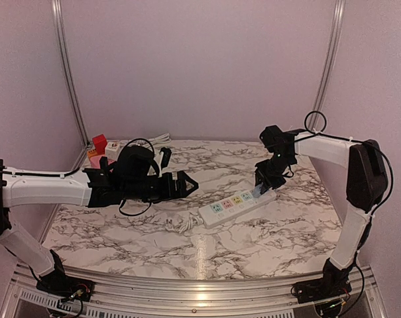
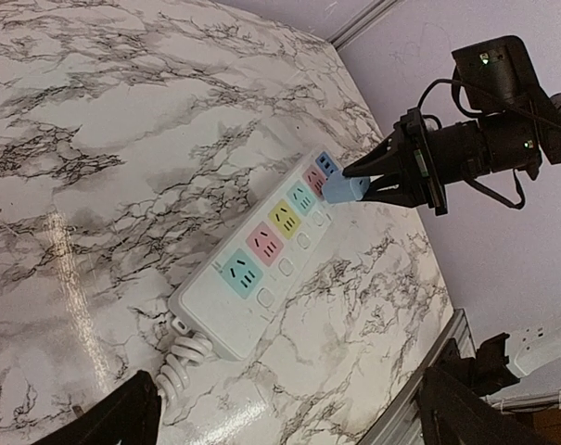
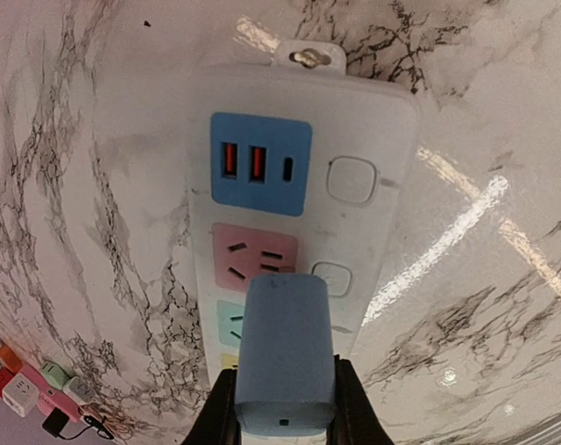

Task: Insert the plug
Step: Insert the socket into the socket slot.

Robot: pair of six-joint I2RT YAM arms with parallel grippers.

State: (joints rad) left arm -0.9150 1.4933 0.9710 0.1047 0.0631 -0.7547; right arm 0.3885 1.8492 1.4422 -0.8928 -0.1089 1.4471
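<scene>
A white power strip with coloured sockets lies on the marble table. My right gripper is shut on a light blue plug. The plug hangs over the strip's far right end, just above the pink socket and next to the blue USB panel. Its prongs are hidden. My left gripper is open and empty, hovering left of the strip's cord end.
The strip's white coiled cord trails from its left end. Small coloured adapters sit at the back left corner. A black plug with cable lies behind my left arm.
</scene>
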